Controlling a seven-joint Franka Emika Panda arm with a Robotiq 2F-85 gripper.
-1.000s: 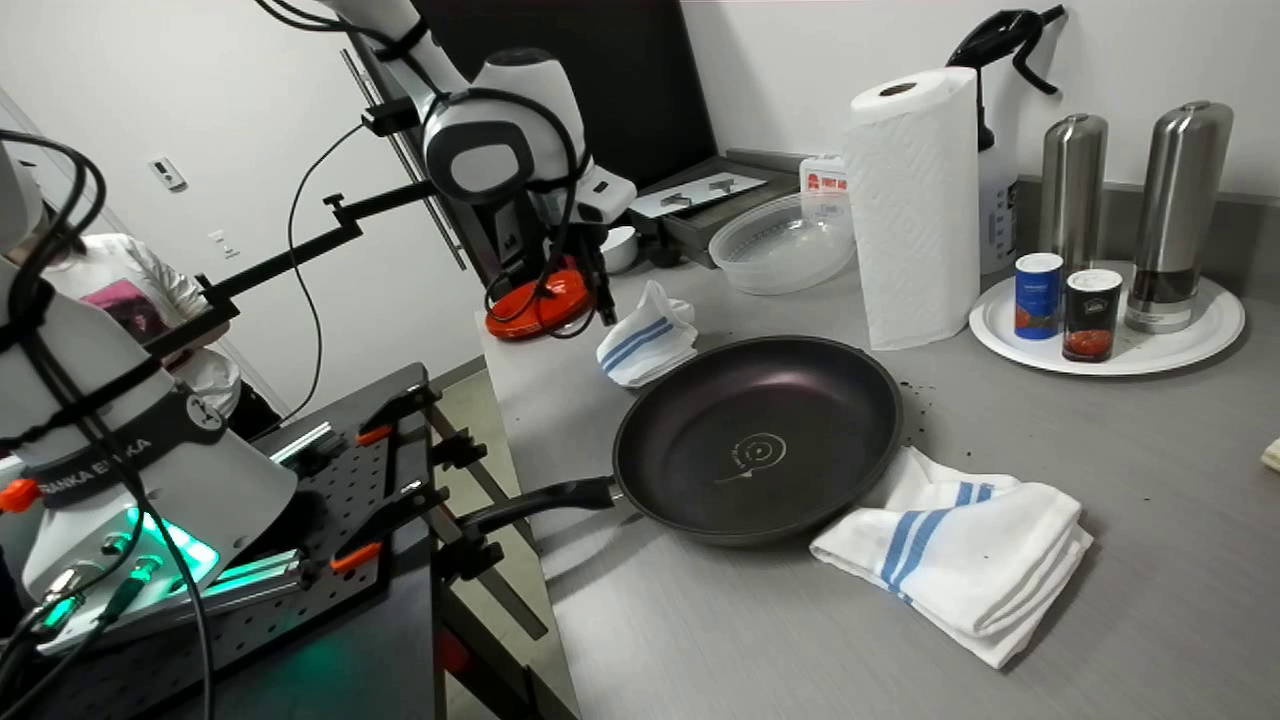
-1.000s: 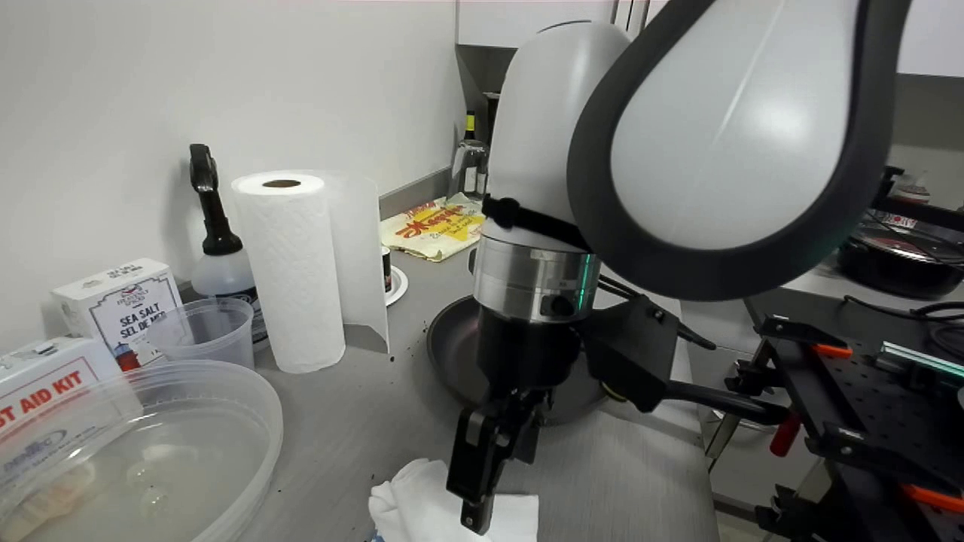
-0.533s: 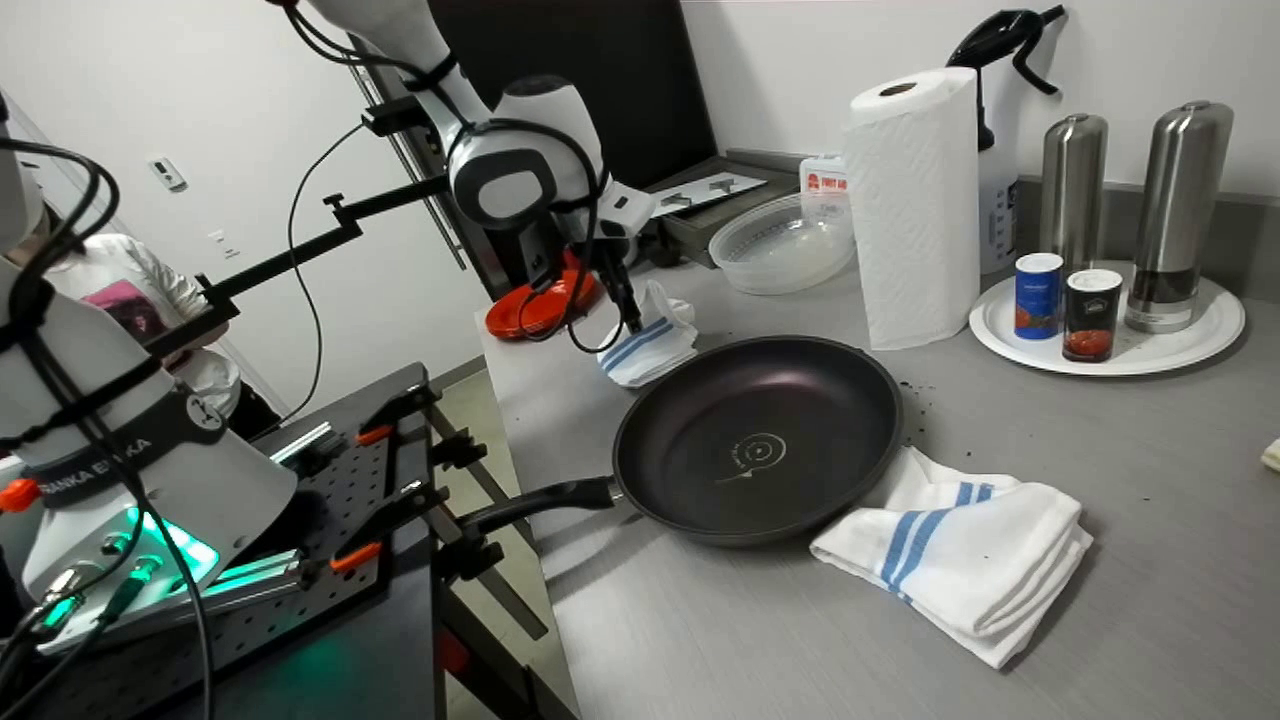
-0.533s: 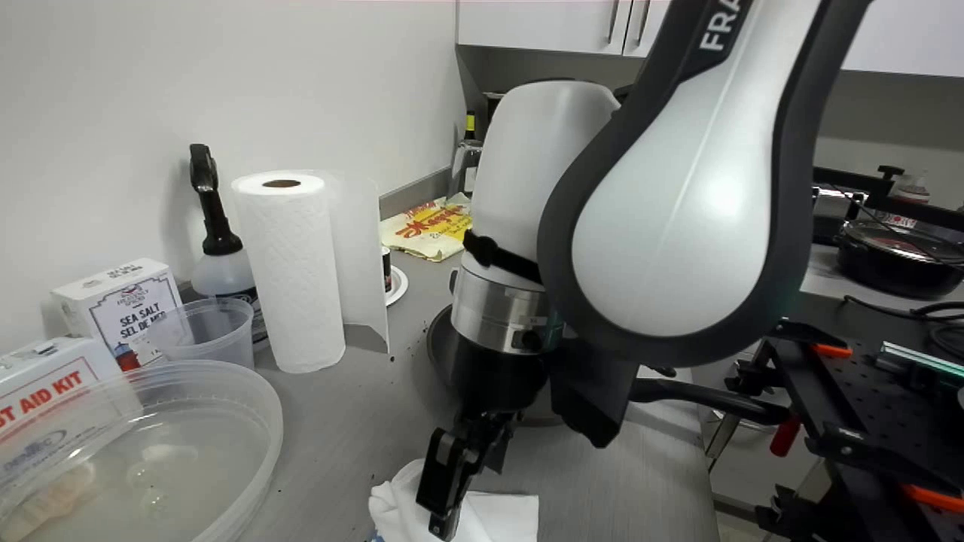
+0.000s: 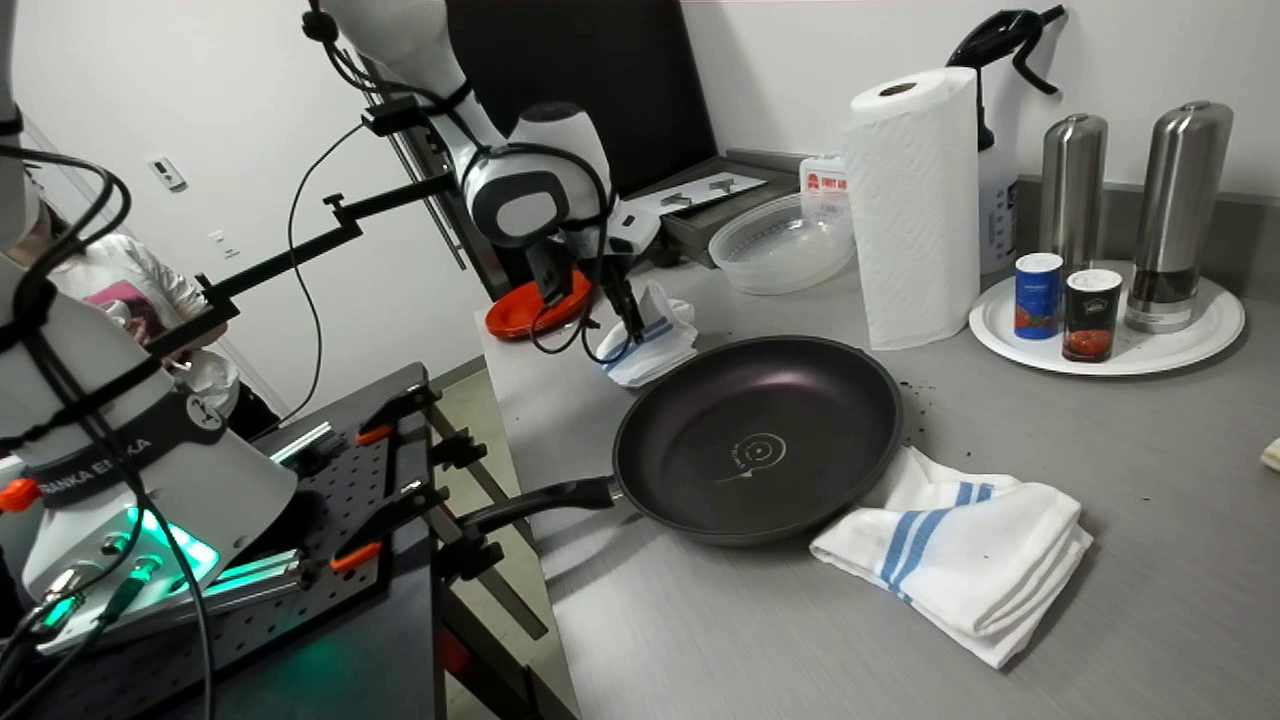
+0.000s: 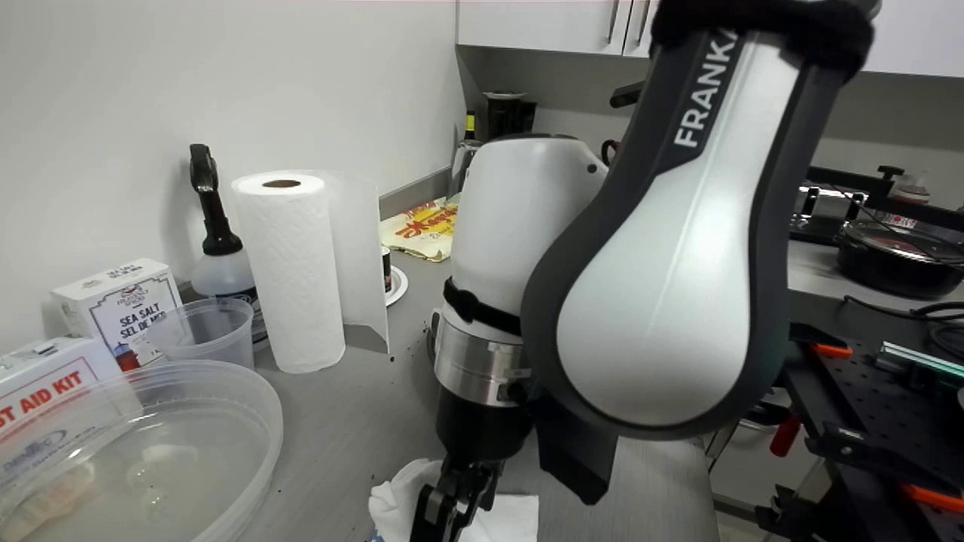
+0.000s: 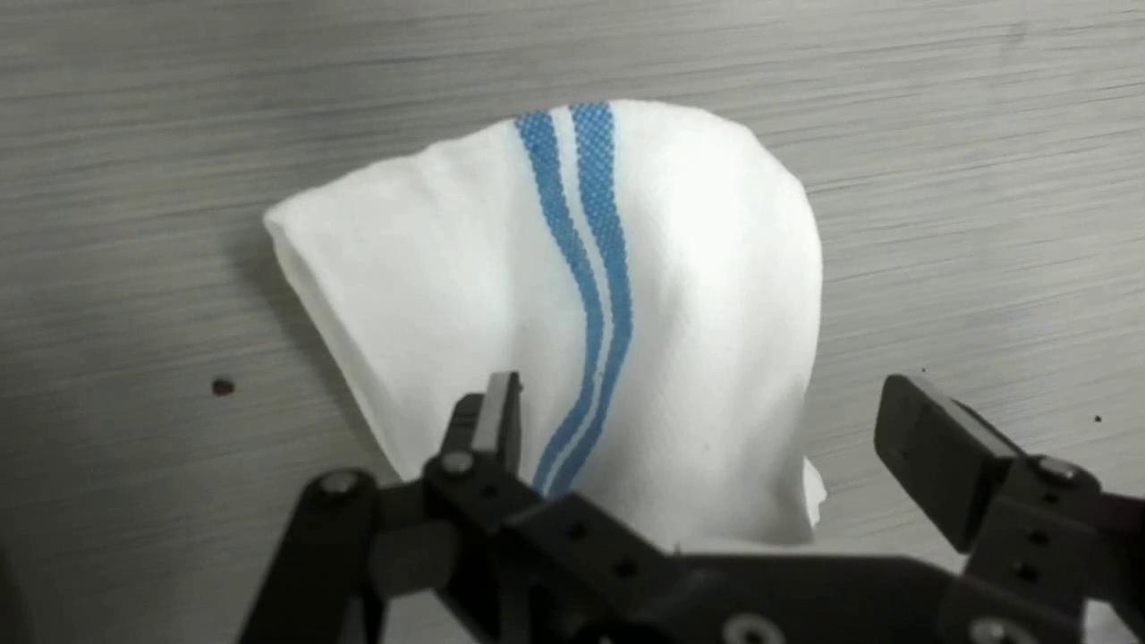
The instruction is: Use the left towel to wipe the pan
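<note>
A white towel with blue stripes (image 5: 655, 352) lies bunched on the counter beside the pan, left in this exterior view. It also shows in an exterior view (image 6: 399, 500) and in the wrist view (image 7: 707, 268). My gripper (image 7: 702, 389) is open over this towel. One finger is over the cloth near the stripes, the other over bare counter beside its edge. No cloth is gripped. In an exterior view the gripper (image 5: 634, 325) is low at the towel; contact cannot be told. The black pan (image 5: 760, 440) stands on the counter, handle toward the robot base.
A second folded striped towel (image 5: 960, 560) lies at the pan's other side. A paper towel roll (image 5: 915, 210), a clear plastic tub (image 5: 785, 250) and a white plate (image 5: 1215, 330) with shakers and grinders stand toward the wall. A red-orange plate (image 5: 540, 305) is behind the gripper.
The arm has moved down and toward the bunched towel, bringing the gripper from above it to low at the cloth. The towels and pan have not moved.
</note>
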